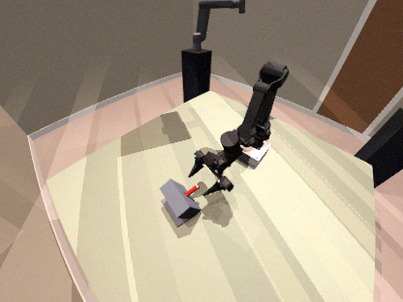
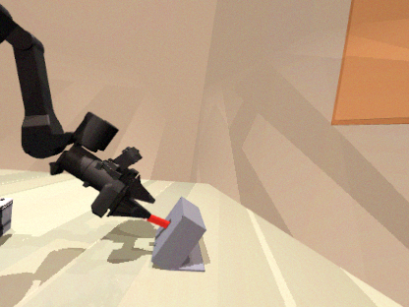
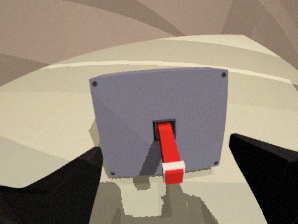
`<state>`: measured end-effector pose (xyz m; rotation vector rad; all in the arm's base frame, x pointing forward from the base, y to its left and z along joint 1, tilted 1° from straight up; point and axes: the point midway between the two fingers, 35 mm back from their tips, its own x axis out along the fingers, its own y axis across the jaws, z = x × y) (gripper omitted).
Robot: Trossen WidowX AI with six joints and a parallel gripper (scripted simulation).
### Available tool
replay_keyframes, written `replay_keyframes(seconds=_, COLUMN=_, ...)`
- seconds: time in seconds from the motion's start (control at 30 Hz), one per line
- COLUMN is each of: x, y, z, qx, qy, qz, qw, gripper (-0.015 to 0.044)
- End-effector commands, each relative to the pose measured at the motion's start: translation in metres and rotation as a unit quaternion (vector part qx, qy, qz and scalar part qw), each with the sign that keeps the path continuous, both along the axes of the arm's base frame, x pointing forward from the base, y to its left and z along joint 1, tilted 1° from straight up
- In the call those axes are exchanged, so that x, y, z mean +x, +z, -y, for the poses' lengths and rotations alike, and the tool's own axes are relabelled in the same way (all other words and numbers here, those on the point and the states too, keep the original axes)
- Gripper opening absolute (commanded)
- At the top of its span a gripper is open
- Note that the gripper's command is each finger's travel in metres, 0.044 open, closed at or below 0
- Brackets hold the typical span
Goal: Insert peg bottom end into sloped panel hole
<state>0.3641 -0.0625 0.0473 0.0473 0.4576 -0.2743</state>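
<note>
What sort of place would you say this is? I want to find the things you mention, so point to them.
Probably a robotics test room: an arm (image 1: 259, 108) (image 2: 35, 84) over a table, a sloped panel (image 1: 180, 197) (image 2: 179, 233) (image 3: 130, 105) holding a red peg (image 1: 192, 190) (image 2: 159, 221) (image 3: 170, 145), and another arm on a black pedestal (image 1: 196, 75).

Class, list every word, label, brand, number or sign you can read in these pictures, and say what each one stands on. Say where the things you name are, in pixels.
No readable text in any view.
Sloped panel (image 1: 177, 197) (image 2: 179, 233) (image 3: 127, 100): no lettering, only a dark dot near each corner of its face.
Red peg (image 1: 192, 190) (image 2: 158, 221) (image 3: 169, 145): a pale band, no writing.
Gripper (image 1: 196, 186) (image 2: 151, 209) (image 3: 168, 148): no legible marking.
Pale block by the arm (image 1: 254, 162) (image 2: 6, 214): small marks, too blurred to read.
</note>
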Motion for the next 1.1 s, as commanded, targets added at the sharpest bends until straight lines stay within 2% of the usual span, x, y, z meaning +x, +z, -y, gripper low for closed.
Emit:
replay_keyframes(seconds=0.0, x=-0.005, y=0.001, z=-0.001, qx=0.001, qy=-0.003, qz=-0.001, qw=1.000, gripper=0.0440)
replay_keyframes(seconds=1.07, x=-0.024, y=0.016, z=-0.008, qx=0.001, qy=-0.001, qz=-0.001, qw=1.000, gripper=0.0440)
